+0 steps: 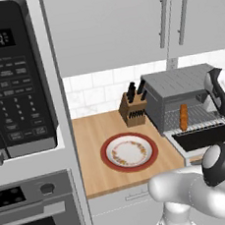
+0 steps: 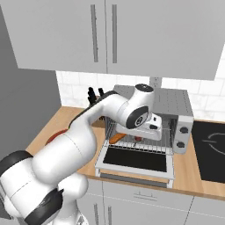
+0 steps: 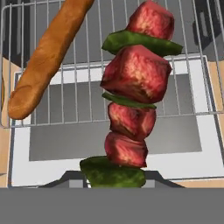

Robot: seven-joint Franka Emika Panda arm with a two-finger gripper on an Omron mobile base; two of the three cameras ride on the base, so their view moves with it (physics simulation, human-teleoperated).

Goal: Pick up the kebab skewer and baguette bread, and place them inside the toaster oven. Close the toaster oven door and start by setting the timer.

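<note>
I see the kebab skewer (image 3: 133,100) standing up from my gripper (image 3: 113,183), whose fingers are clamped on its lowest green chunk, over the wire rack (image 3: 183,83) of the toaster oven (image 2: 169,105). The baguette bread (image 3: 46,61) lies on that rack beside it. The toaster oven door (image 2: 134,160) hangs open; the red-rimmed plate (image 1: 129,152) sits on the counter (image 1: 94,131).

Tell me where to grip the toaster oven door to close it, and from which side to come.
Grip the front edge of the toaster oven door, which lies folded down flat over the counter. Its handle bar likely runs along that outer edge, though it is not clearly visible. Come from the front and below, lifting toward the toaster oven. First the gripper must release the kebab skewer.
</note>
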